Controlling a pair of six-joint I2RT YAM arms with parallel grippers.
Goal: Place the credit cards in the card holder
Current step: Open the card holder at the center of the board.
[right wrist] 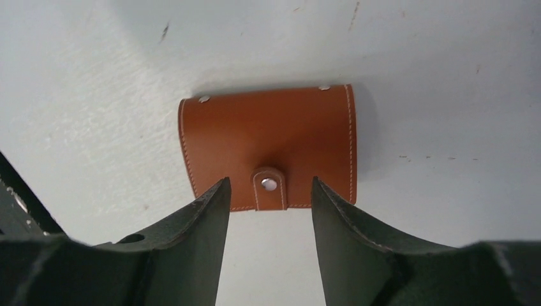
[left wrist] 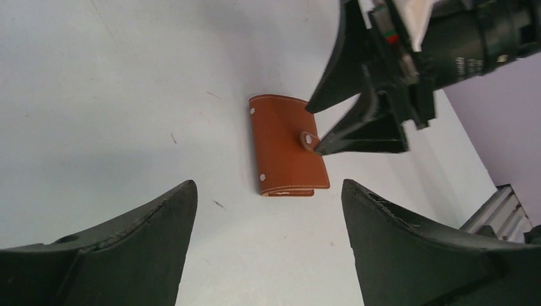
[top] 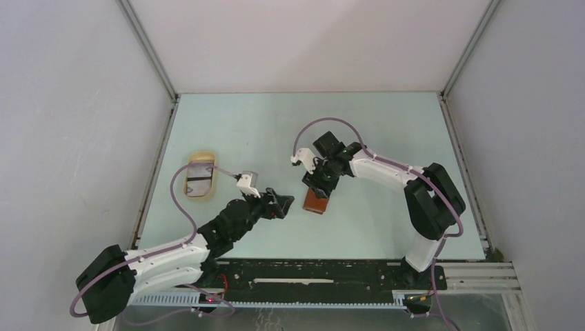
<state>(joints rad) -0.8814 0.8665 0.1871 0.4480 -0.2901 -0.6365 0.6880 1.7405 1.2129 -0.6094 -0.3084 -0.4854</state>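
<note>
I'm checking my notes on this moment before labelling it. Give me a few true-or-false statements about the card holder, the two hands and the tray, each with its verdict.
1. The card holder lies folded shut on the table. True.
2. The right hand is clamped on a credit card. False: its fingers stand apart on either side of the holder's snap tab, gripping nothing.
3. The left hand is open and empty. True.
4. In the overhead view the beige oval tray lies to the right of the card holder. False: it lies to the left, near the left wall.
</note>
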